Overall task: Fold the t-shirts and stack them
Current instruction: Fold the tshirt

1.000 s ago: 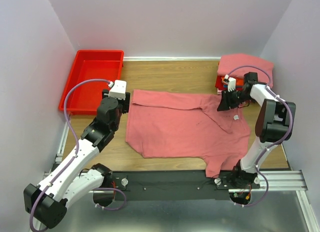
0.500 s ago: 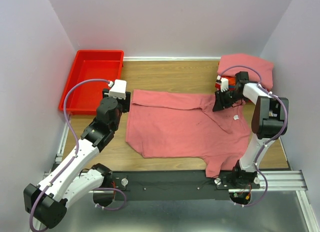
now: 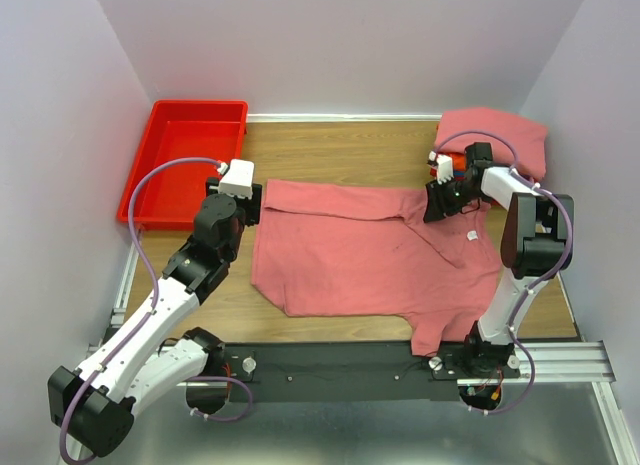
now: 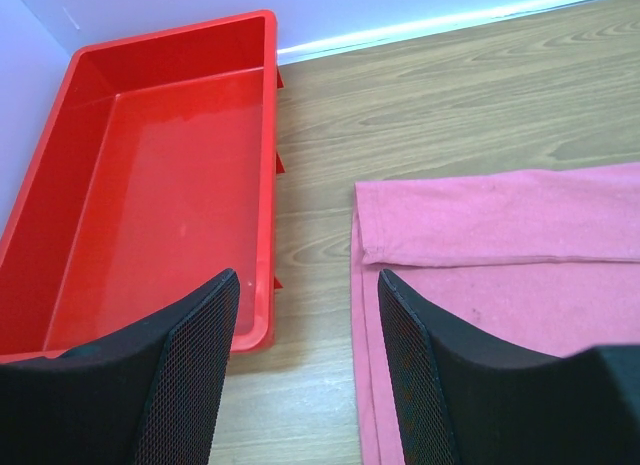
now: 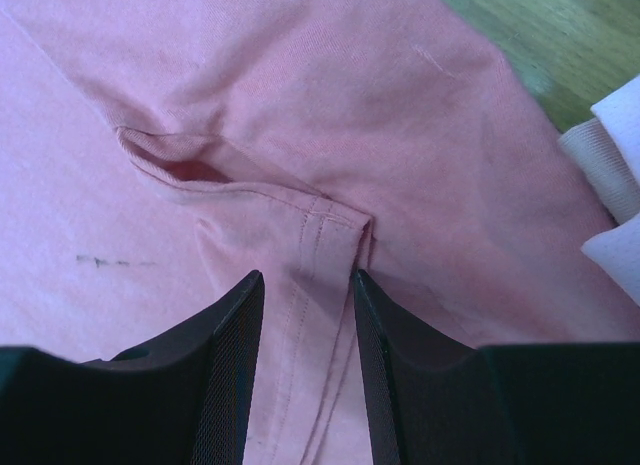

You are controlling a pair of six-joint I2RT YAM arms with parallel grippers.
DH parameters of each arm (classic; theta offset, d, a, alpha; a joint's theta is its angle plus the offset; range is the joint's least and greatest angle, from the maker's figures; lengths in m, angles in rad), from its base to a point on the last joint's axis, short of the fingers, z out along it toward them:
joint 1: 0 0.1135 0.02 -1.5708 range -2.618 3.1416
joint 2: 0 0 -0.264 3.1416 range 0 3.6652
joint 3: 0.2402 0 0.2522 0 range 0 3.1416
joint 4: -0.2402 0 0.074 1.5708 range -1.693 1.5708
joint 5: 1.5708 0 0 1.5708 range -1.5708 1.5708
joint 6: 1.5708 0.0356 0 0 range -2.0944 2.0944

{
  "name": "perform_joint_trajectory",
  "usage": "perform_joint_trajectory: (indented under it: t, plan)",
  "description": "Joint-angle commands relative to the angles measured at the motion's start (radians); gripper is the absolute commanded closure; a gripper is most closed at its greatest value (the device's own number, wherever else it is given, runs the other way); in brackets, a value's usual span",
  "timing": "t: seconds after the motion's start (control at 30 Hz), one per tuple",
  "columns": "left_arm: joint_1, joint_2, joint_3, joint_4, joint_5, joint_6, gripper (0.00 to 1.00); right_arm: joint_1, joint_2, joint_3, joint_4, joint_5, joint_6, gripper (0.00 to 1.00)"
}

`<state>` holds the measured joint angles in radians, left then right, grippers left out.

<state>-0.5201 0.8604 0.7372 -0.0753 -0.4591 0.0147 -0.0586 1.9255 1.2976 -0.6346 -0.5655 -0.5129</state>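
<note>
Top external: folded pink cloth t-shirt pile [image 3: 495, 130] far right, big salmon-pink short-sleeved t-shirt [image 3: 370, 250] barely folded. Left claw [image 4: 306, 277] spread, empty; right claw [image 5: 307, 277] spread over sleeve hem [image 5: 330, 225].

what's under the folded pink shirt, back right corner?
A red-orange layer shows below the folded pink shirt at its near left edge. The rest underneath is covered, so what it is and how many pieces there are cannot be told.

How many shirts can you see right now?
3: a salmon shirt spread flat in the middle, a folded pink shirt at far right, a red shirt beneath it. Others may be hidden underneath.
</note>
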Motion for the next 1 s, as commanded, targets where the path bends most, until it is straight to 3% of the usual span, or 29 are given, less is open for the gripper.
perform_joint_trajectory:
  t: [0.0, 0.97]
  plan:
    - [0.002, 0.003, -0.002, 0.029, 0.01, -0.01, 0.34, 0.009, 0.007, -0.018, 0.027, 0.03, 0.007, 0.52]
    - [0.002, 0.014, -0.001, 0.032, 0.011, -0.01, 0.34, 0.028, -0.005, -0.024, 0.035, 0.056, 0.008, 0.52]
